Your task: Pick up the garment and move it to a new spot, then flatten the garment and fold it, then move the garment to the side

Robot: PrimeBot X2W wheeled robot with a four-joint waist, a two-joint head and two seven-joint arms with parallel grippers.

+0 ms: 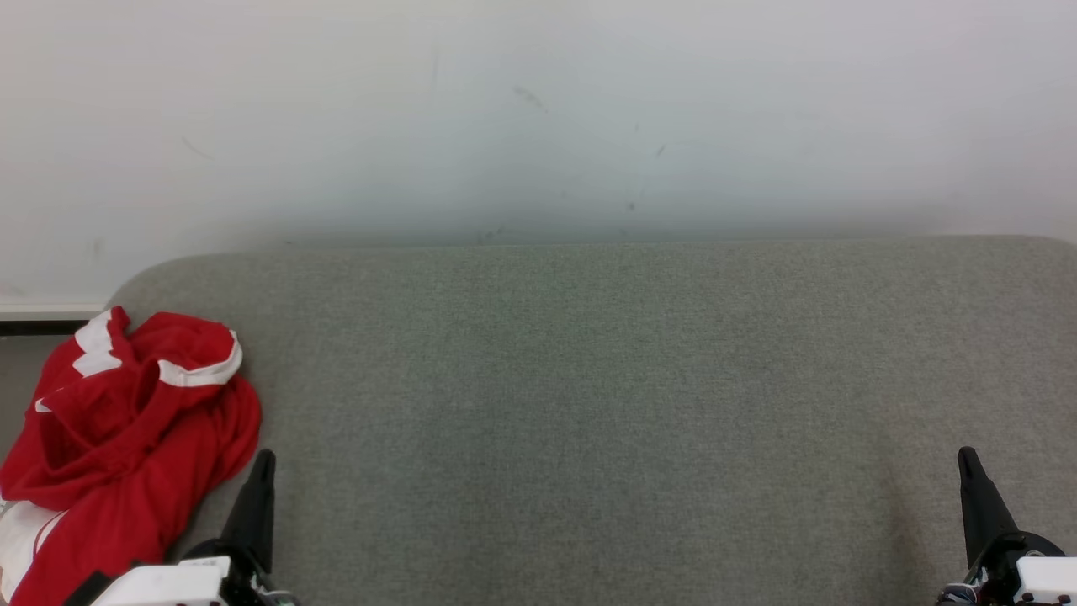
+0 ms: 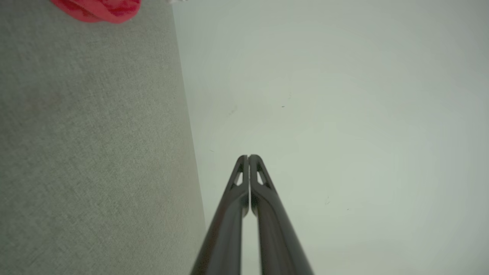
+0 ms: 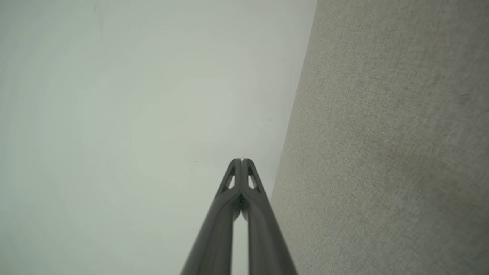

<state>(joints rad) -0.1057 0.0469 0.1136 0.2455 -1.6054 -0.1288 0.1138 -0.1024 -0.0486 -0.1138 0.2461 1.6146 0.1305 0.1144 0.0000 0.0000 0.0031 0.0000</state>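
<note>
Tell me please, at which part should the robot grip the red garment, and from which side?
Probably the raised white-trimmed fold atop the red garment, with the left gripper coming from the heap's right side, where it stands. The cloth bunches high there, easy to pinch. Its shut jaws must open first.

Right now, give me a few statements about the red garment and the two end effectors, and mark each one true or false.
1. The red garment lies bunched at the left end of the grey fabric surface. True.
2. The left end effector grips the garment. False: it is shut on nothing, beside the garment.
3. The right end effector is shut. True.
4. The garment is folded flat at the centre. False: it is a crumpled heap at the left.
5. The garment has white trim. True.
</note>
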